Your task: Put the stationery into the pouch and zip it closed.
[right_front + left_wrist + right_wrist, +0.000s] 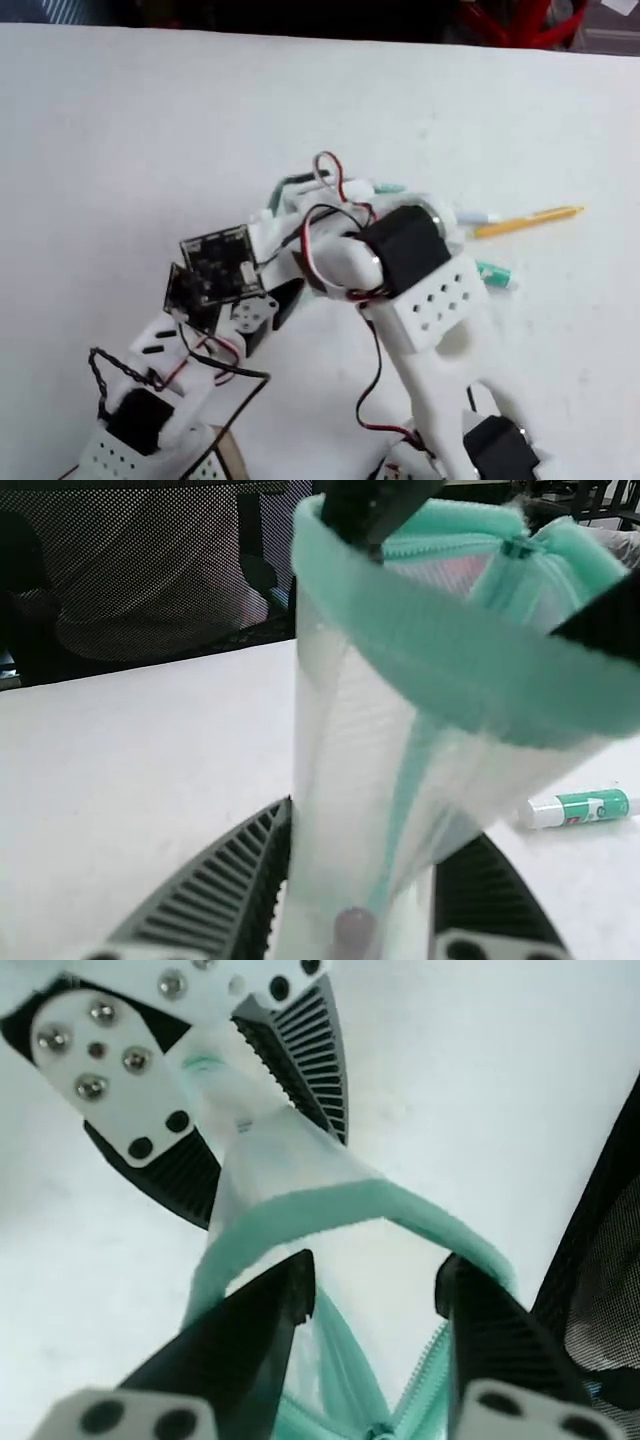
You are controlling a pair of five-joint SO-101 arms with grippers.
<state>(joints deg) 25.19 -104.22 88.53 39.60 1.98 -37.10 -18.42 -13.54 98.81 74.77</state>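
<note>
1. L end effector (pixel 365 880) is clamped on the clear pouch (pixel 350 730), low on its body. The pouch stands upright btwn the fingers.
2. R end effector (pixel 375 1280) is spread wide at the pouch's teal rim (pixel 330 1205). Whether its fingers sit inside or outside the mouth can't be told.
3. Pouch mouth gapes, and its contents can't be made out thru the plastic.
4. Outside the pouch on the table (pixel 150 120): a glue stick (pixel 580 808) lies near it, w/ a yellow pencil (pixel 525 220) further off.
</note>
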